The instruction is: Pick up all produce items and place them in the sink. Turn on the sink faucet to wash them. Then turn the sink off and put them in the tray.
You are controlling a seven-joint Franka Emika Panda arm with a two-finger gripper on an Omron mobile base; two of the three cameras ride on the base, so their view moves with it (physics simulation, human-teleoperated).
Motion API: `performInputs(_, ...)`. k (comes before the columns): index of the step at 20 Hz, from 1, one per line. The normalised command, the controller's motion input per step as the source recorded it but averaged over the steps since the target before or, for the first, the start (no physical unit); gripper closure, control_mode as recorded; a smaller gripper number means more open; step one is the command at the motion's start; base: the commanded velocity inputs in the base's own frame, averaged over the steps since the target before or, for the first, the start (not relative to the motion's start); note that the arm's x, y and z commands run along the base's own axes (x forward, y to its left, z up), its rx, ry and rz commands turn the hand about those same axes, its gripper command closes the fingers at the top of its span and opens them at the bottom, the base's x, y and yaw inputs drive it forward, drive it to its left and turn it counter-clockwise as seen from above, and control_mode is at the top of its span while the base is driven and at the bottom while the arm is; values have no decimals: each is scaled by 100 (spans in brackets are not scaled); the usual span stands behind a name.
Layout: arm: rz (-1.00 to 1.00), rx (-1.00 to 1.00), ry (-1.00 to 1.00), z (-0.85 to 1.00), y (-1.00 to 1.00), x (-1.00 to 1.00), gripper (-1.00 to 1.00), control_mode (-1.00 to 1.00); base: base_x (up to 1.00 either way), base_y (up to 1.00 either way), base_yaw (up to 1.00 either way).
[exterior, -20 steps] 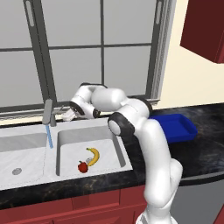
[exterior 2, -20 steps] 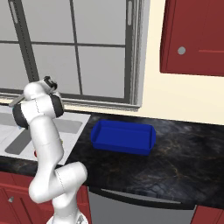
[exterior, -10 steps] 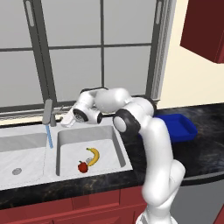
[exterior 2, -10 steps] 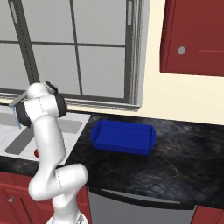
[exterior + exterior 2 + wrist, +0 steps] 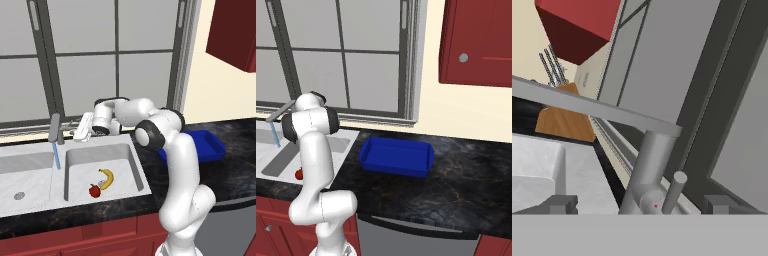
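Left base view. Sink (image 5: 30, 172): double basin in the black counter. Banana (image 5: 106, 177) and red fruit (image 5: 94, 190) lie in the right basin, just beside each other near the drain. Faucet (image 5: 55, 129): upright behind the divider, a blue stream of water (image 5: 57, 156) falling from its spout toward the left basin's edge. Gripper (image 5: 83, 128): near the faucet's right side, still at its lever; since a second ago the hand has mainly turned at the wrist. The water was already running then. Tray (image 5: 215, 148): blue, on the counter right of the sink, partly behind the arm.

Right base view. Tray (image 5: 397, 156): nothing visible inside. Faucet (image 5: 281, 110): at the left edge, stream (image 5: 276, 134) beneath it. Red fruit (image 5: 299, 174): a sliver past the arm; the banana is hidden by the arm. The arm's shoulder has turned slightly since the earlier pictures.

Hand view. Faucet (image 5: 647, 170): close ahead, its spout crossing the frame as a grey bar, the short lever (image 5: 673, 190) at its base between the finger tips (image 5: 562, 204). Fingers stand wide, holding nothing; a second ago they were closed, so the lever has been let go.

Judgement: produce is in the sink and the wash is under way, though the stream seems to fall left of the fruit. Remaining: shut the faucet, then carry both items to the tray.
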Motion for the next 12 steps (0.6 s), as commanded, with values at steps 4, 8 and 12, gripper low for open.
performInputs(4, 11, 0, 0, 6, 21, 3, -100, -100, 0, 0, 0)
performInputs(8, 11, 0, 0, 0, 30, 4, -100, -100, 0, 0, 0)
performInputs(12, 11, 0, 0, 0, 35, 5, -100, -100, 0, 0, 0)
